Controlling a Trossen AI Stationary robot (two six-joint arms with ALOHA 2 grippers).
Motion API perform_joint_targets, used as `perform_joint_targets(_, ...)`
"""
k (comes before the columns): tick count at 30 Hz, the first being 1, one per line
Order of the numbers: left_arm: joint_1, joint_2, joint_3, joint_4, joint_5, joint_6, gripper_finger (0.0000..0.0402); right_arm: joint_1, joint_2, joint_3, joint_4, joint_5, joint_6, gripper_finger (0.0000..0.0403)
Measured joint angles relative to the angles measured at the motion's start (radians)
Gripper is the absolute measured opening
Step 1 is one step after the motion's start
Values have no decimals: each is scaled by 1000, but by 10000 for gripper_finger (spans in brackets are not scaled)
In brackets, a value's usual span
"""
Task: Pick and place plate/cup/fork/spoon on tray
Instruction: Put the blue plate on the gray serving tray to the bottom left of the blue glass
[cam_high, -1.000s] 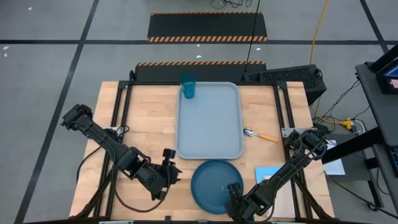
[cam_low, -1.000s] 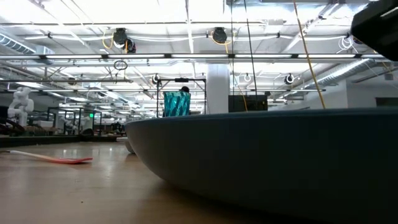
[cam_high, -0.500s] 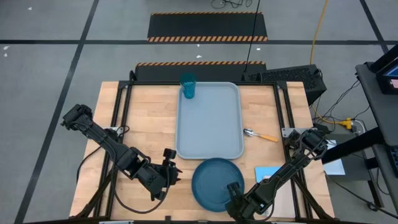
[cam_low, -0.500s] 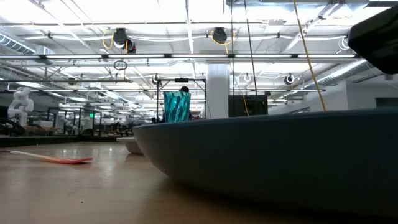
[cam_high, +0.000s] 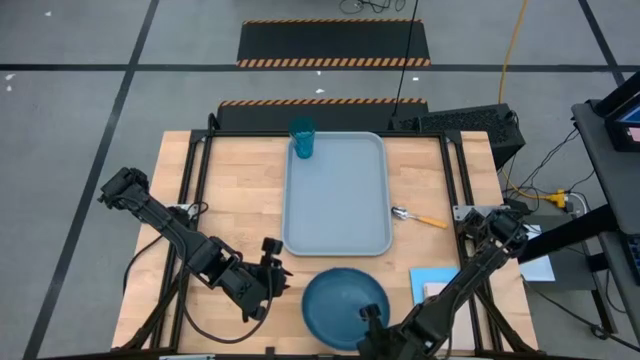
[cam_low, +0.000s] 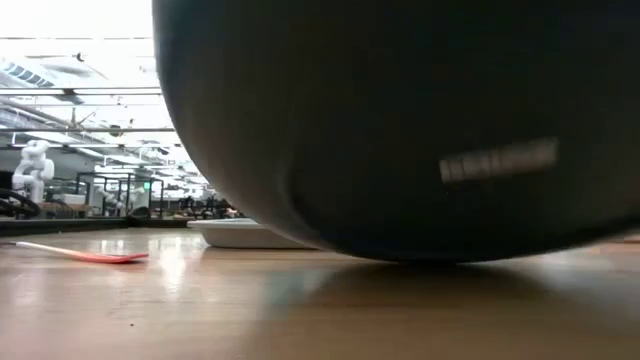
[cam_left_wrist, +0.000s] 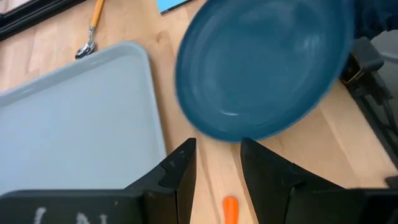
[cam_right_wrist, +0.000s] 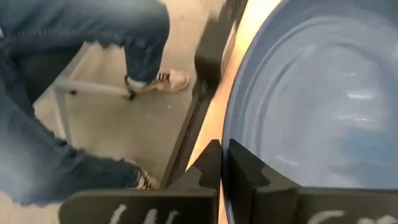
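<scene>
The dark blue plate (cam_high: 345, 308) is at the table's near edge, in front of the grey-blue tray (cam_high: 337, 195). My right gripper (cam_high: 370, 316) is shut on its near-right rim. In the low view the plate's underside (cam_low: 400, 130) fills most of the picture. The teal cup (cam_high: 302, 139) stands upright in the tray's far left corner. The spoon (cam_high: 418, 217) lies on the wood right of the tray. My left gripper (cam_high: 275, 275) hovers open left of the plate, over an orange handle (cam_left_wrist: 230, 208), probably the fork's. My right gripper pinches the plate's rim (cam_right_wrist: 227, 134) between its two fingers, on the plate's near-right side. The fingers come in from the table's near side. The plate is tipped with its near side up; its far side (cam_low: 390, 258) is low, and I cannot tell whether it touches the wood.
A light blue paper sheet (cam_high: 432, 278) lies right of the plate. An orange utensil (cam_low: 90, 255) lies flat on the wood at the left in the low view. A person's legs (cam_right_wrist: 93, 74) stand on the floor just beyond the table's edge.
My right gripper has shut on the plate's rim and drawn back toward the table's near edge. The plate has slid a little toward the near left and tipped up, so its underside now fills the low view and hides the cup there.
</scene>
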Motion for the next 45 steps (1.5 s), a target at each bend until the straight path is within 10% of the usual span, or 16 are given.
perform_joint_targets(15,-39,-78,1,-271,-196,-226,129,12,0,234,-356,237,-25,0)
perform_joint_targets(45,87,-236,-301,-360,-443,-367,129,-366,-30,235,-546,238,-319,0)
